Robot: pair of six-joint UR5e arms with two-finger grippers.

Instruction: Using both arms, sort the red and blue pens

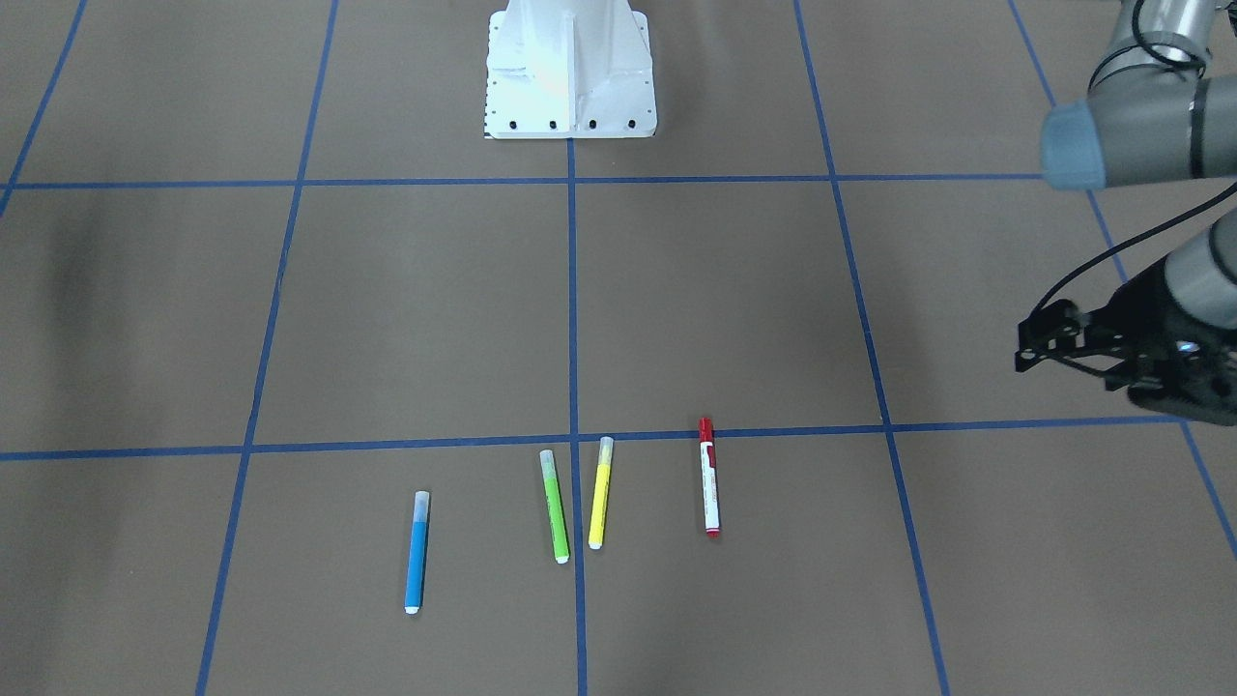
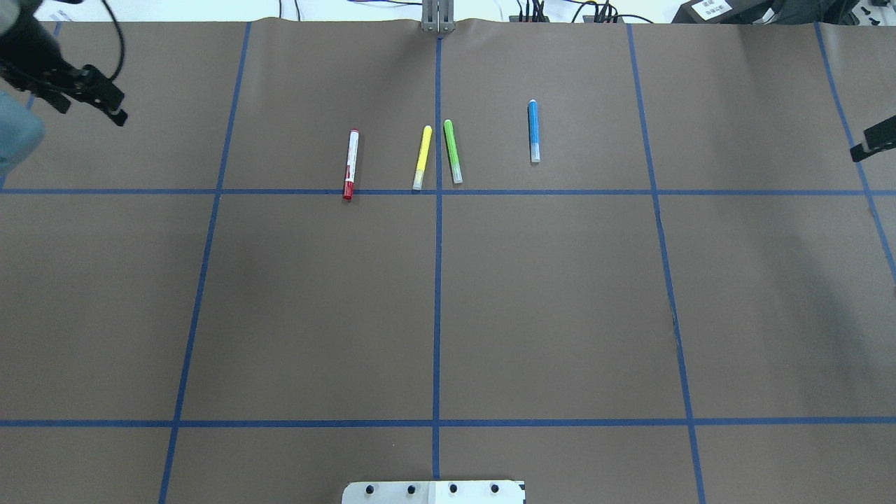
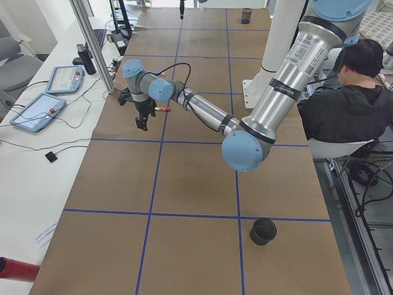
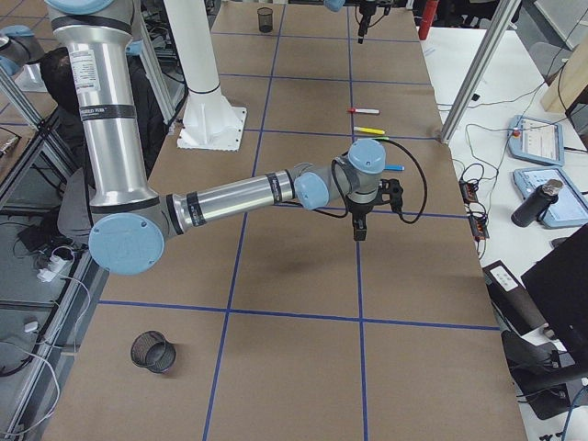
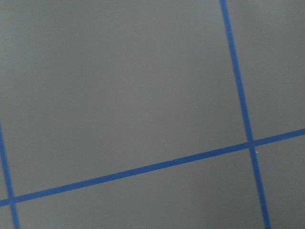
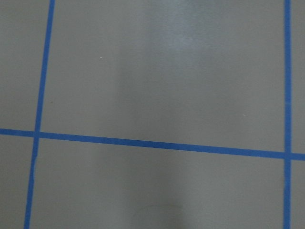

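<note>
The red pen, white-barrelled with a red cap, lies across a blue tape line. On the other side of a green marker and a yellow marker lies the blue pen. My left gripper hovers open and empty, well off to the red pen's side. Only a sliver of my right gripper shows at the overhead view's right edge, far from the blue pen; it is open and empty. Both wrist views show only brown table and tape lines.
The robot base stands at the table's middle edge. A black mesh cup sits at the left end of the table, another at the right end. A person sits beside the table.
</note>
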